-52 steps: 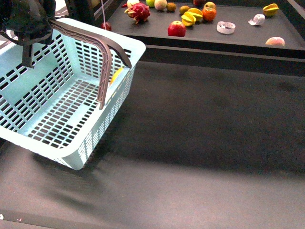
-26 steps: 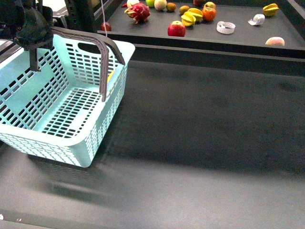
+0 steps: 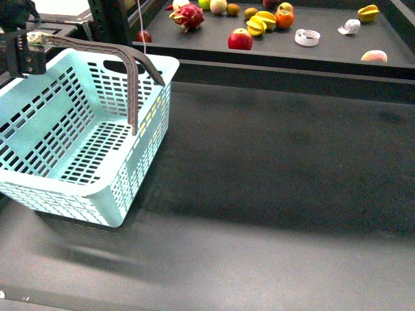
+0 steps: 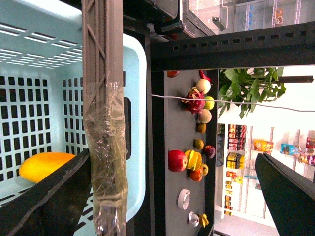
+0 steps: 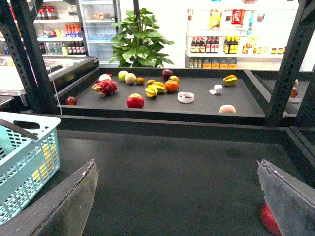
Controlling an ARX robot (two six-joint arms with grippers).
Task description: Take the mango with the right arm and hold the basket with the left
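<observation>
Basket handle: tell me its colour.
Grey-brown, on a pale blue basket. The handle shows best in the front view.

Front view is pretty evenly lit but the dark table soaks up most of it, with a soft shadow band running across toward 6 o'clock and some smear under the basket. Left wrist view blows out to white around 3 o'clock, and glare glints off the plastic wrap. Right wrist view is sharp, shop backdrop bright.
</observation>
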